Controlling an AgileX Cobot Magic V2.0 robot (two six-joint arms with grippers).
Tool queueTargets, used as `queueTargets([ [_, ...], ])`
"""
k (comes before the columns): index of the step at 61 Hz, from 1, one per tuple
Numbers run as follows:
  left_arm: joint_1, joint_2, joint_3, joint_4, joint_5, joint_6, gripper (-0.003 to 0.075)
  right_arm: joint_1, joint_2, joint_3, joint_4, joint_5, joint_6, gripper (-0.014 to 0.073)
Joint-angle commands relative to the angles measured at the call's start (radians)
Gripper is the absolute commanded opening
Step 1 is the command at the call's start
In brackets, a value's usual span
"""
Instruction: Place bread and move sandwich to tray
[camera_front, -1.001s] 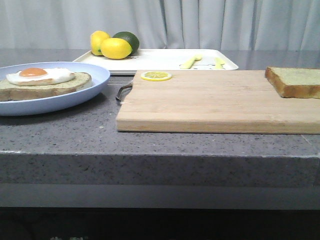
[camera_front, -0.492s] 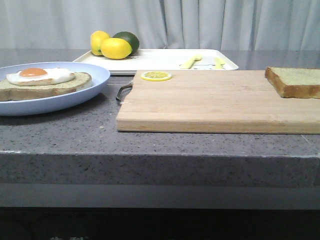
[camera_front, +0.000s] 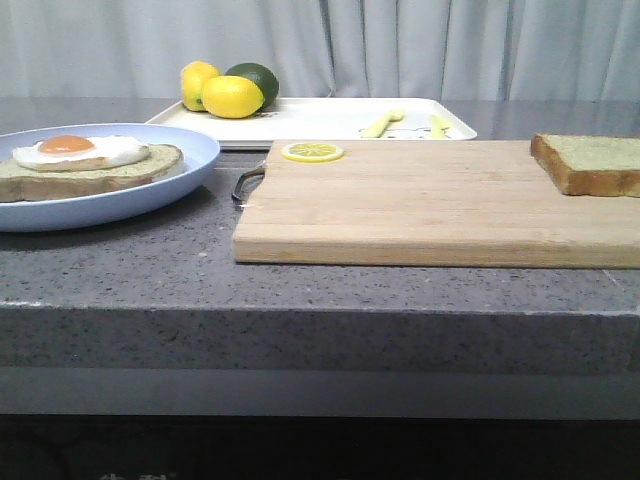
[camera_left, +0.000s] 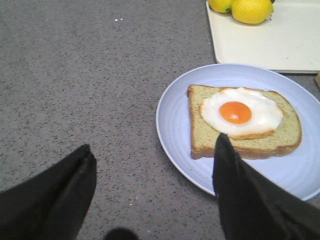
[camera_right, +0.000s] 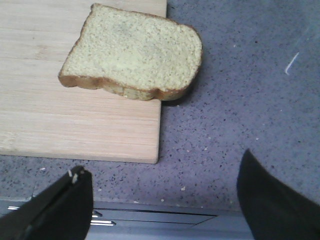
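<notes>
The bread (camera_front: 590, 163) lay flat at the right end of a wooden cutting board (camera_front: 430, 205), at about three o'clock in the front view; the right wrist view showed one crusted corner of the bread (camera_right: 132, 52) hanging past the board's edge (camera_right: 75, 120) over the speckled grey stone bench (camera_front: 300, 290). The sandwich (camera_front: 85, 165), an open slice under a fried egg, sat on a pale blue plate (camera_front: 150, 195) at nine o'clock, just beside the board's metal handle. Behind both, near twelve o'clock, the white tray (camera_front: 320, 120) carried two lemons (camera_front: 225, 95) and a lime (camera_front: 255, 80) at its left end and small yellow pieces to the right. A lemon slice (camera_front: 312, 152) rested on the board's far left corner. Pale pleated curtains closed off the room behind the bench.

The left tool (camera_left: 150, 195) hung released above the bench at the plate's rim, fingers spread wide. The right tool (camera_right: 165, 200) was likewise released, over the bench's front edge, apart from the bread.
</notes>
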Motion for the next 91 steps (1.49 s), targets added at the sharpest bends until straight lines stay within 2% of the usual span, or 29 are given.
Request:
queueTargets([
  [1, -0.067, 0.003, -0.034, -0.005, -0.071, 0.004, 0.0474, -0.004, 0.028, -0.064, 0.014, -0.033, -0.005, 0.0601],
  [14, -0.217, 0.003, -0.034, 0.002, -0.071, 0.004, 0.0474, -0.004, 0.136, -0.193, 0.017, 0.124, -0.006, 0.0601],
  [23, -0.284, 0.003, -0.034, 0.005, -0.071, 0.004, 0.0474, -0.004, 0.226, -0.283, 0.023, 0.229, -0.016, 0.0601],
  [32, -0.312, 0.001, -0.034, 0.02, -0.071, 0.004, 0.0474, -0.006, 0.333, -0.358, 0.074, 0.28, -0.112, 0.0601],
  [38, -0.312, -0.006, -0.034, 0.02, -0.066, 0.004, 0.0474, -0.014, 0.384, -0.406, 0.08, 0.305, -0.115, 0.0601],
  [47, -0.312, -0.035, -0.034, 0.02, -0.064, 0.004, 0.0474, -0.111, 0.45, -0.452, 0.133, 0.336, -0.157, 0.0601],
  [53, -0.312, -0.056, -0.034, 0.02, -0.061, 0.004, 0.0474, -0.227, 0.486, -0.456, 0.239, 0.344, -0.237, 0.0601],
  [66, -0.312, -0.073, -0.034, 0.02, -0.061, 0.004, 0.0474, -0.543, 0.59, -0.456, 0.63, 0.418, -0.481, 0.0601],
  [72, -0.312, -0.073, -0.034, 0.02, -0.061, 0.004, 0.0474, -0.637, 0.659, -0.456, 0.789, 0.463, -0.584, 0.0601],
  [79, -0.312, -0.073, -0.034, 0.02, -0.061, 0.004, 0.0474, -0.674, 0.729, -0.456, 0.854, 0.476, -0.632, 0.0601],
  [91, -0.312, -0.073, -0.034, 0.02, -0.061, 0.004, 0.0474, -0.674, 0.853, -0.456, 0.926, 0.488, -0.7, 0.0601],
])
